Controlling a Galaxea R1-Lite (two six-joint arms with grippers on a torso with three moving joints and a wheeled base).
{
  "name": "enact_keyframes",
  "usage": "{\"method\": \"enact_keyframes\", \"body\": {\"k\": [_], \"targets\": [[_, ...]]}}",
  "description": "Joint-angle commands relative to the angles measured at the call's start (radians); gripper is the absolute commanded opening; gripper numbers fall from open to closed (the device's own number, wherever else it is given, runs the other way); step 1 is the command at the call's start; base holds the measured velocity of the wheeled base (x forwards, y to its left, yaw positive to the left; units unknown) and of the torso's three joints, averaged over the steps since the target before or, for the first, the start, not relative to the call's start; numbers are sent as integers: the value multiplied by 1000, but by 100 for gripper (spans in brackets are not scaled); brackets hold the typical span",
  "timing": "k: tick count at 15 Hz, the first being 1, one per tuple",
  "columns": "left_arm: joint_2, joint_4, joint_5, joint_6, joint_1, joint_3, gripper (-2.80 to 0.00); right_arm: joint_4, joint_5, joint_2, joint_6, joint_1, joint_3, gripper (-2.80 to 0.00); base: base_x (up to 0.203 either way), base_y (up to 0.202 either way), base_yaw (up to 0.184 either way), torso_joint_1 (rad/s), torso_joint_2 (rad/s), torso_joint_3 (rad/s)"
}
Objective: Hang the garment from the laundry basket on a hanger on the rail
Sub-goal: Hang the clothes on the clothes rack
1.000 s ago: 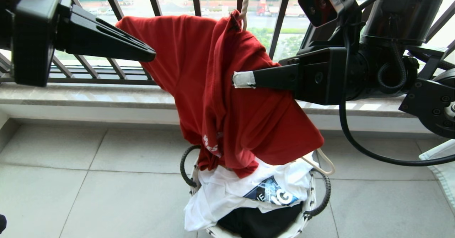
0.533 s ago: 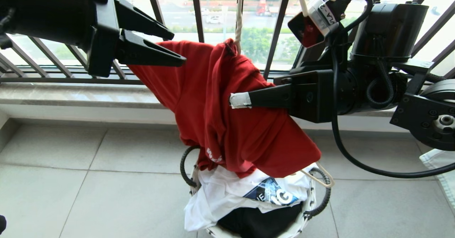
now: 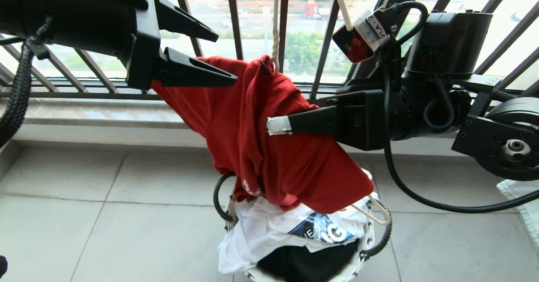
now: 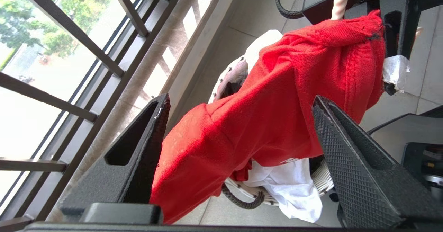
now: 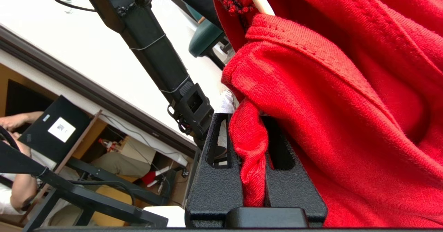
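The garment (image 3: 269, 147), a red T-shirt, hangs draped over the cream hanger, whose hook (image 3: 275, 21) rises from the collar and whose corner (image 3: 381, 214) pokes out below the hem. My right gripper (image 3: 278, 125) is shut on a fold of the red cloth (image 5: 252, 149). My left gripper (image 3: 226, 58) stands open at the shirt's left shoulder. The red sleeve (image 4: 214, 145) lies loose between its spread fingers (image 4: 332, 135). The shirt's lower edge touches the laundry basket (image 3: 369, 231) on the floor. The rail is out of view.
A white printed T-shirt (image 3: 269, 231) and a black one (image 3: 307, 265) fill the basket. The black balcony railing (image 3: 236, 25) and stone sill (image 3: 84, 118) run behind. White cloth (image 3: 522, 198) lies at the right edge. A seated person (image 5: 20, 190) shows in the right wrist view.
My left gripper has opened and let go of the shirt's shoulder, and has moved right. My right gripper and the hanging shirt have sunk a little.
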Motion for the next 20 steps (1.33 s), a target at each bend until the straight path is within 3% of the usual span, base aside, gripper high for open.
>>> {"method": "enact_keyframes", "body": {"k": [1,5,10,14,17,20], "targets": [[30,7,-105,4,32,6,0,-3,6,2,2,0,-2,-280,0,0,0,0,0,0],[106,-34,-252,4,88,-1,0,-1,6,4,2,2,2,-280,0,0,0,0,0,0],[195,-130,-517,6,187,-1,0,-1,6,9,2,2,3,-280,0,0,0,0,0,0],[211,-142,-519,7,191,6,0,-3,6,23,2,2,-5,-280,0,0,0,0,0,0],[193,-65,-424,8,187,5,0,-3,5,23,3,0,-13,-280,0,0,0,0,0,0],[191,-58,-415,10,183,6,0,-3,5,22,3,0,-13,-280,0,0,0,0,0,0]]}}
